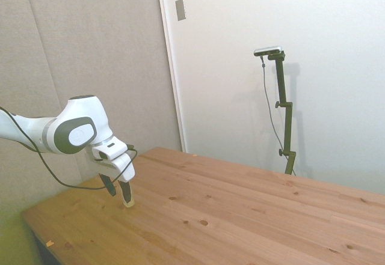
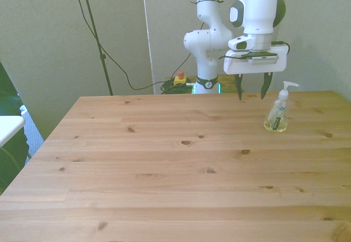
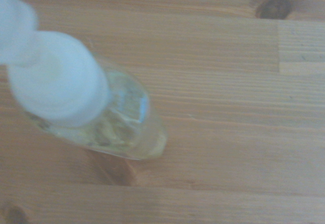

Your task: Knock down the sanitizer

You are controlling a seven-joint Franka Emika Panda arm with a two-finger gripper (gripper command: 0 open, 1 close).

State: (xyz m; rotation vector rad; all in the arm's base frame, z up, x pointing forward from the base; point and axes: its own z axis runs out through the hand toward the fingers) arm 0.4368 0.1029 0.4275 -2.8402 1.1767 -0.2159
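The sanitizer (image 2: 277, 113), a slim clear bottle of pale yellow liquid with a white pump top, stands upright near the table's far edge at the front view's right. My gripper (image 2: 250, 95) hangs open and empty just above the table. It is slightly behind the bottle, toward the front view's left, and apart from it. The wrist view looks down on the sanitizer (image 3: 119, 120) from close by, its white pump blurred. In the side view my gripper (image 1: 120, 193) is low over the table's left end, and the bottle is largely hidden behind it.
The wooden table (image 2: 164, 170) stretches wide in front of the bottle. Behind its far edge, a red button box (image 2: 179, 78) and cables lie on the robot's wooden stand. A white object (image 2: 8, 128) pokes in at the front view's left edge.
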